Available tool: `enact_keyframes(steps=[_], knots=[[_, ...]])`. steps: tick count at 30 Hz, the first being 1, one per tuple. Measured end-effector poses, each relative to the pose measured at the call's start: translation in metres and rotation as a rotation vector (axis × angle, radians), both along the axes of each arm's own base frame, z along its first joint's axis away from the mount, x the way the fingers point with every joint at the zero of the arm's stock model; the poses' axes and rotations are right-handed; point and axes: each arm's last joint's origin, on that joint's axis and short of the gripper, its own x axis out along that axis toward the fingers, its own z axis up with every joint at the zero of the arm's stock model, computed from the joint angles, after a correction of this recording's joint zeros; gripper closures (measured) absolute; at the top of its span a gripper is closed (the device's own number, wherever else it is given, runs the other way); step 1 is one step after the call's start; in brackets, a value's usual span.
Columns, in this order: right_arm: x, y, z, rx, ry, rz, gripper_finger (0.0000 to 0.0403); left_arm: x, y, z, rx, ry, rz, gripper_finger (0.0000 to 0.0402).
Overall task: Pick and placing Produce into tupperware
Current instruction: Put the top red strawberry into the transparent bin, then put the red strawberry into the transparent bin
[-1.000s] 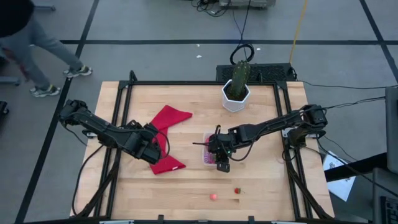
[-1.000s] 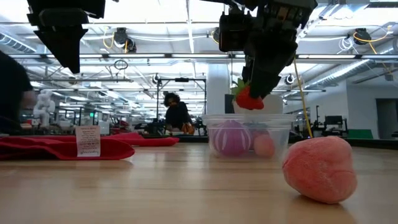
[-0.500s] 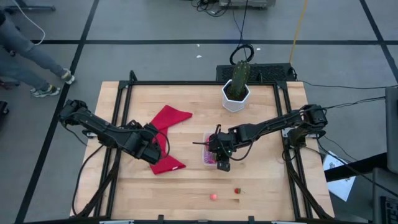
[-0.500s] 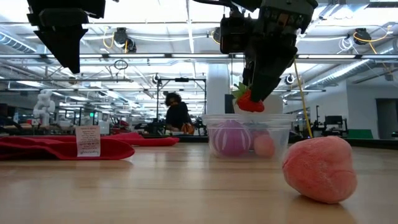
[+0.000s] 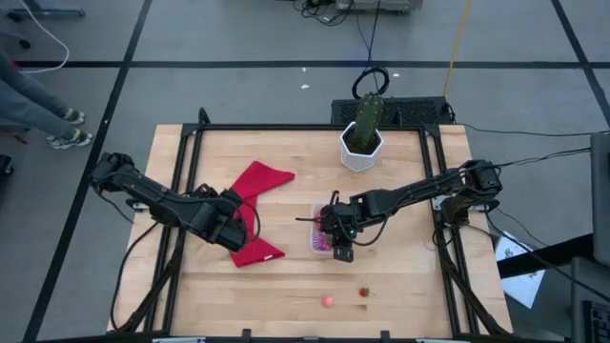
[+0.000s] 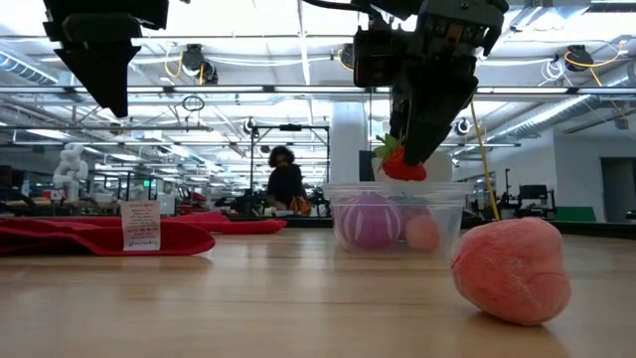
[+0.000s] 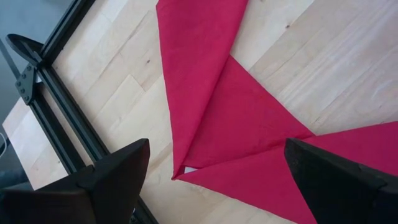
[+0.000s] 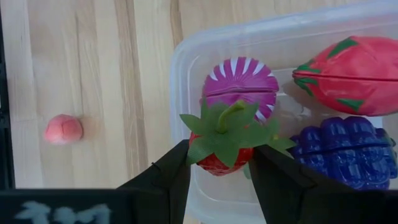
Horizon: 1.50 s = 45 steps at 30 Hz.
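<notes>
My right gripper (image 5: pixel 340 253) is shut on a red toy strawberry (image 8: pixel 221 146) with green leaves and hovers over the near rim of the clear tupperware (image 8: pixel 180 62). The tupperware holds a purple-and-white striped piece (image 8: pixel 239 84), a red dragon fruit (image 8: pixel 351 74) and purple grapes (image 8: pixel 348 149). On the table near its front edge lie a pink peach (image 5: pixel 327 301) and another small red strawberry (image 5: pixel 363 292). My left gripper (image 7: pixel 224 180) stands open above the red cloth (image 7: pixel 217 106), touching nothing. My right gripper pinches the strawberry's red body (image 8: pixel 199 158) by two opposite sides between its two fingers (image 8: pixel 165 180). The fingers slant down from the table's right. The strawberry hangs clear (image 6: pixel 402 164) just above the tupperware's rim, its leaves and stalk turned up toward the wrist.
A white hexagonal pot (image 5: pixel 361 151) with a green cactus-like plant stands at the far edge. The red cloth (image 5: pixel 255 214) lies spread left of the tupperware. A black frame (image 5: pixel 181 181) borders the table. A person's legs (image 5: pixel 38 105) show on the floor beyond the left far corner.
Neither arm nor any produce has visibly moved. The person on the floor beyond the table's left far corner has walked on toward the left, partly out of the high view.
</notes>
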Motion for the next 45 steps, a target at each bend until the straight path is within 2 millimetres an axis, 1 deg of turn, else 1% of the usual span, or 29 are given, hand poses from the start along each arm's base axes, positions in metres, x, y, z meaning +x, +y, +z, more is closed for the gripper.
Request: enact_keyframes(steps=[13, 21, 24, 30, 34, 41, 45], knots=[[0.0007, 0.0002, 0.0003, -0.004, -0.012, 0.017, 0.0259, 0.0000, 0.0000, 0.0000, 0.000, 0.000, 0.000, 0.0023], [0.0063, 0.0011, 0.0031, 0.007, -0.077, 0.017, 0.0259, 0.0000, 0.0000, 0.0000, 0.000, 0.000, 0.000, 0.0023], [0.0079, 0.0014, 0.0041, 0.024, -0.088, -0.009, 0.0259, 0.0000, 0.0000, 0.0001, -0.001, 0.000, 0.000, 0.0023], [0.0070, 0.0015, 0.0036, 0.010, -0.086, 0.024, 0.0258, -0.0001, 0.0000, 0.0001, 0.000, 0.000, 0.000, 0.0023], [0.0046, 0.0011, 0.0023, -0.011, -0.068, 0.061, 0.0238, 0.0000, 0.0000, 0.0001, 0.000, 0.000, 0.000, 0.0023], [0.0037, -0.0001, 0.0016, -0.020, -0.060, 0.073, 0.0176, 0.0000, -0.0001, 0.0000, 0.000, 0.000, 0.000, 0.0023], [0.0041, -0.0004, 0.0018, -0.024, -0.067, 0.081, 0.0152, 0.0000, -0.0001, 0.0000, 0.000, 0.000, 0.000, 0.0023]])
